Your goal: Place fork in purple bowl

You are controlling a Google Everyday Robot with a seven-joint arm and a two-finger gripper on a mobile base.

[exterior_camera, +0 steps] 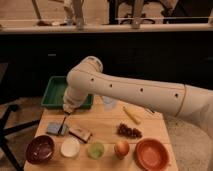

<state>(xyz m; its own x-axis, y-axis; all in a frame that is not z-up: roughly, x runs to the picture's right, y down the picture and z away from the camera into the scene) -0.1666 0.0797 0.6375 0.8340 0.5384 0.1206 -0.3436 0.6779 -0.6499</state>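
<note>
Because the big white arm (135, 92) sweeps across the middle of the view, the gripper (68, 108) at its lower end is mostly hidden, and I cannot tell how its fingers stand or whether they grasp anything. It hangs over the front edge of the green rectangular tray (54, 93), at the back left of the wooden surface (105, 127). Just below it a slim dark streak, likely the small silvery fork (63, 125), runs near-vertically, its lower end over a grey-blue flat block (54, 129); its tines are too small to make out. Well apart at front left sits the round dark purple bowl (40, 149), beside a small white bowl (70, 147).
</note>
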